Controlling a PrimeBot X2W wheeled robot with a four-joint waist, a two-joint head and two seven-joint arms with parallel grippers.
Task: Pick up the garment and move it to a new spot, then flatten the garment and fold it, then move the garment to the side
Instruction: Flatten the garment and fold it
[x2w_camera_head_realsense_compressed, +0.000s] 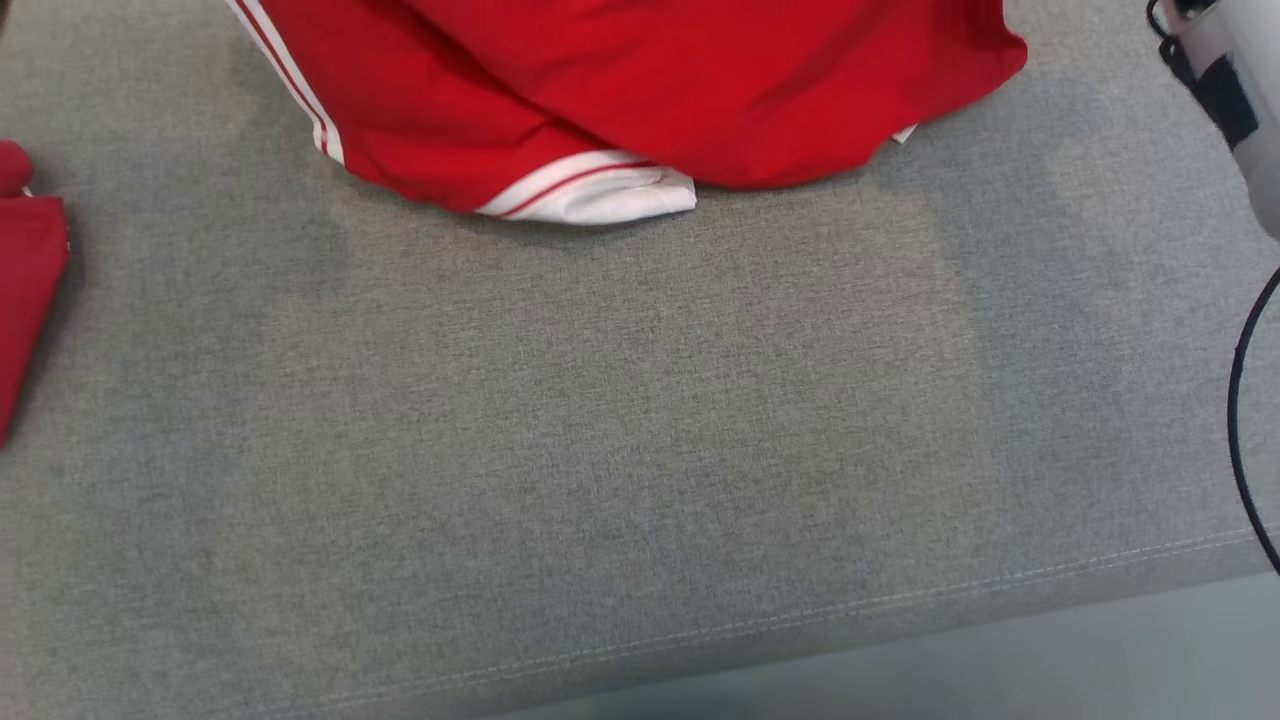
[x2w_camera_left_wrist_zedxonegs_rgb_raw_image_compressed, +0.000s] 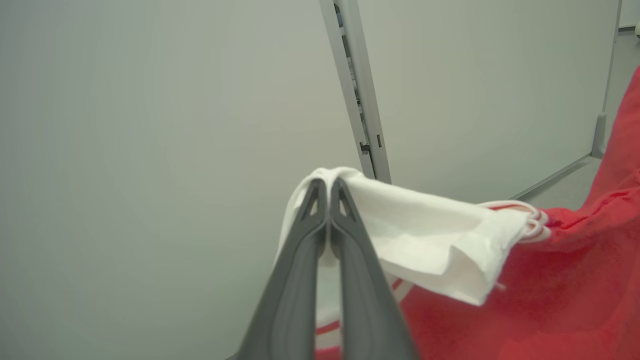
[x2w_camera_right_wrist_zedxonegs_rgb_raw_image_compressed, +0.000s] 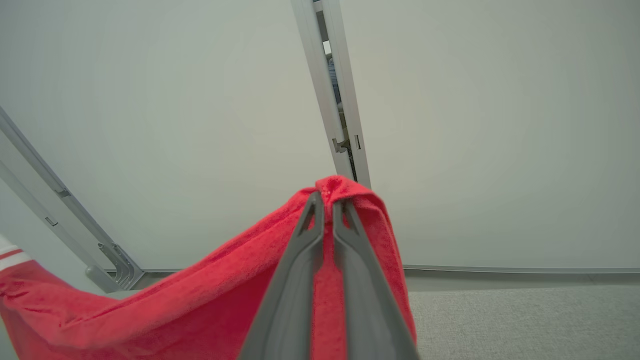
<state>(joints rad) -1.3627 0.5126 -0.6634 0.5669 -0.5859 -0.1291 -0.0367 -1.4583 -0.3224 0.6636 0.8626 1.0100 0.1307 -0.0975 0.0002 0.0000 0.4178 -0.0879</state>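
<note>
Toward the tabletop's (x2w_camera_head_realsense_compressed: 640, 450) far edge, my left hand (x2w_camera_left_wrist_zedxonegs_rgb_raw_image_compressed: 328, 187) pinches the garment's (x2w_camera_head_realsense_compressed: 640, 80) white cuff (x2w_camera_left_wrist_zedxonegs_rgb_raw_image_compressed: 425, 235), my right hand (x2w_camera_right_wrist_zedxonegs_rgb_raw_image_compressed: 326, 200) its red cloth, probably to spread it flat.

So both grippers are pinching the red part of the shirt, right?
Not quite. The left gripper is pinching a white part of the garment, not a red part. The left wrist view shows the white cloth folded over its fingertips. The right gripper does pinch the red part.
</note>
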